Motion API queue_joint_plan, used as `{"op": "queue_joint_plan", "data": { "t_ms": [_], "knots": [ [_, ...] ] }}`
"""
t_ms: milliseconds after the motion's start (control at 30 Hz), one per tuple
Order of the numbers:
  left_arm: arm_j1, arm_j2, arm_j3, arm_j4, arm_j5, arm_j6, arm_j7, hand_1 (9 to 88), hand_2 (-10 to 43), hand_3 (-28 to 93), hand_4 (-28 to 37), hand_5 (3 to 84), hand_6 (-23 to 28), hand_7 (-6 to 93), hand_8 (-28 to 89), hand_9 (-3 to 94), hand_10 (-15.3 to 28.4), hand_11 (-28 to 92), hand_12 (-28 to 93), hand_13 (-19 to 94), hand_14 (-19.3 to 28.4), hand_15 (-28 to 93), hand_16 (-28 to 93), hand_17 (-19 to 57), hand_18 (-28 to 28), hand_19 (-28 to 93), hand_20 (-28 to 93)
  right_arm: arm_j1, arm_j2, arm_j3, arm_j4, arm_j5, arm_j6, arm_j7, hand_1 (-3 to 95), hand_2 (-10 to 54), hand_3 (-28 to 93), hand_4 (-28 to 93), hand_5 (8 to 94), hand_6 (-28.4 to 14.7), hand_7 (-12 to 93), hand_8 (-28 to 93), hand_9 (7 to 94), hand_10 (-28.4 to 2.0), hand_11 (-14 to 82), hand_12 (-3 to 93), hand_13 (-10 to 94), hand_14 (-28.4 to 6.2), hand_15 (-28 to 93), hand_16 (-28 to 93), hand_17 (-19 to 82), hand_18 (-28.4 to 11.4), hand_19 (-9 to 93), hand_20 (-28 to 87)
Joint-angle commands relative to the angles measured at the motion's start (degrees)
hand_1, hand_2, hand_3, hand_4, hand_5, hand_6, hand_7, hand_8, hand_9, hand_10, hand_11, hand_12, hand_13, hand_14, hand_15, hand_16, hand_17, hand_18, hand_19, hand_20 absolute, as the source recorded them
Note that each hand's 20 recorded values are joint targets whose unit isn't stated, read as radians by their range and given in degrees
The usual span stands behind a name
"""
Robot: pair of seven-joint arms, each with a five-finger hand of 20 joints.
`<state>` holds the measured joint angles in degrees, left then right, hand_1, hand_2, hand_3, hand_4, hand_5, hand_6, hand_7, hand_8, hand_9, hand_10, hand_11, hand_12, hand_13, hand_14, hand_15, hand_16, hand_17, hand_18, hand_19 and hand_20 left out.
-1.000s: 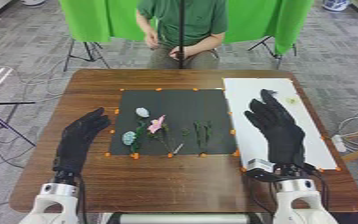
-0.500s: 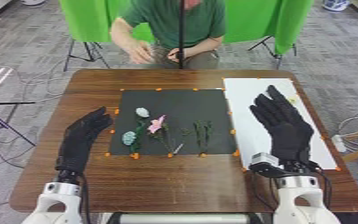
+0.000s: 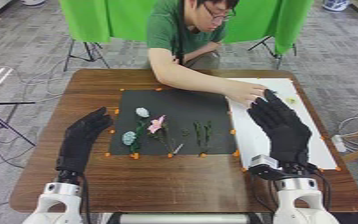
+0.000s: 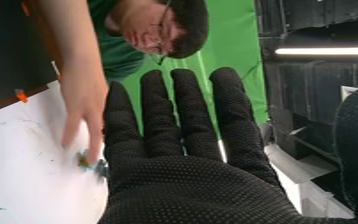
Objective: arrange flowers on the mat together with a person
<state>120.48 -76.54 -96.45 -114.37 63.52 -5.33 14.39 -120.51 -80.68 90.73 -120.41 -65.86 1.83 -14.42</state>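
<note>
The right robot hand (image 3: 286, 135) is open, with straight fingers, over the white sheet (image 3: 319, 146). At its 11 o'clock, close by its fingertips, is the person's hand (image 3: 245, 91); I can't tell if they touch. A small yellow-green thing (image 3: 291, 100) lies on the sheet, at about 12 o'clock from the right robot hand. The person's arm (image 3: 189, 80) comes in from 11 o'clock and is in the way over the far edges of the dark mat (image 3: 175, 97) and the sheet.

The dark mat is at 9 o'clock from the right robot hand. On it lie a white flower (image 3: 142, 112), a pink flower (image 3: 157, 123) and a blue flower (image 3: 129, 136), all nearer its 9 o'clock side. Two green stems (image 3: 207, 132) lie toward its 4 o'clock side. Orange tape (image 3: 135, 156) dots its edges.

Past the mat, at its 9 o'clock, the left robot hand (image 3: 84, 134) is open over the brown tabletop (image 3: 158, 185). A green cloth (image 3: 264, 22) hangs at 12 o'clock, behind the person.
</note>
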Motion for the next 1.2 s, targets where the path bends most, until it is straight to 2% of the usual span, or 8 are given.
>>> {"op": "queue_joint_plan", "data": {
  "t_ms": [33,800,1200],
  "knots": [
    [0.92,-0.48,-0.14,0.15,-0.74,-0.06,-0.67,19.2,-3.3,70,-26.2,45.3,4.9,11.7,-5,42.9,13.1,16,16,34,18.6,16,5,3.3,14.9,11,17,-0.74,-0.49,-0.45,-0.63,0.18,0.94,0.06,4.9,5.1,81,-19,41.0,-1.1,10,-9,40.9,-13.2,4.5,12.8,33,-11.9,11,16,20,-13.6,4,29],
    [0.59,0.28,-0.54,0.46,-1.22,-0.69,-0.36,19.1,-3.4,70,-26.2,45.2,4.9,11.7,-5,43.0,13.2,16,16,34,18.6,16,5,3.2,14.9,10,17,-0.71,-0.05,-1.07,-0.39,0.46,0.91,0.52,5.3,5.5,81,-19,42.7,-1.8,11,-9,40.5,-13.3,4.4,13.2,35,-12.3,12,18,20,-13.8,6,29],
    [0.4,0.0,-0.43,0.56,-1.09,-0.66,-0.14,19.1,-3.5,70,-26.2,45.3,4.9,11.7,-5,42.9,13.1,16,16,34,18.6,16,5,3.1,14.9,10,17,-0.26,0.12,-1.13,-0.14,0.38,0.71,0.64,5.4,5.6,81,-19,43.6,-1.9,10,-9,40.5,-13.5,4.4,13.3,35,-12.3,11,18,20,-13.8,6,29]
  ]
}}
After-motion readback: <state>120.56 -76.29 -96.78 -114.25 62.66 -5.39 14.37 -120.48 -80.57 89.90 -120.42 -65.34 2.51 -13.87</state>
